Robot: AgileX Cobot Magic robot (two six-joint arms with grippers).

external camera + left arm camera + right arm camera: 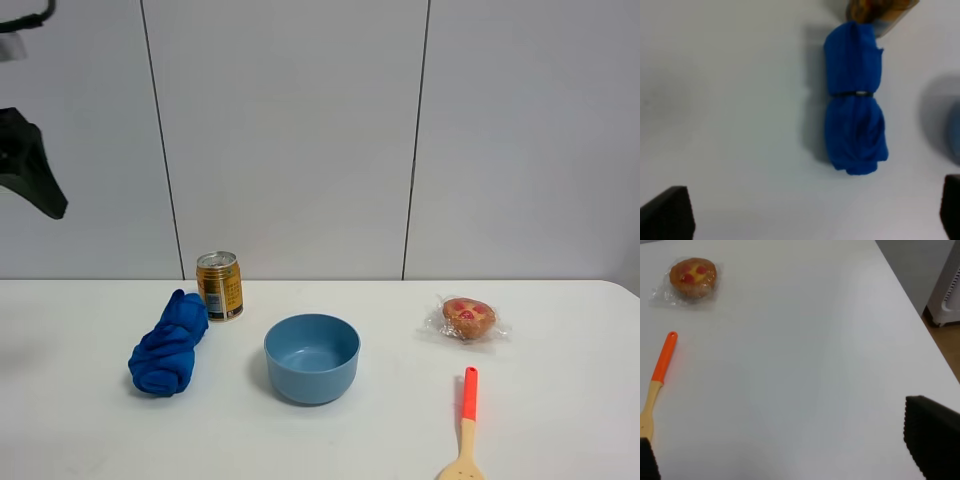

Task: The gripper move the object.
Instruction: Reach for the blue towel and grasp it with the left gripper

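A rolled blue cloth [168, 346] lies on the white table [560, 400] at the left, also in the left wrist view [854, 100]. A gold can [219, 285] stands behind it. A blue bowl [312, 357] sits in the middle. A wrapped pastry [468, 318] lies at the right, also in the right wrist view [692, 276]. A wooden spatula with an orange handle [467, 415] lies in front of it, also in the right wrist view [659, 375]. My left gripper [810, 215] is open and empty, high up, to the left of the cloth. My right gripper [790, 455] is open and empty above bare table.
A dark part of the left arm [30, 170] hangs high at the far left of the exterior view. The table's right edge [912, 305] shows in the right wrist view, with floor and a white appliance [947, 290] beyond it. A white panelled wall stands behind the table.
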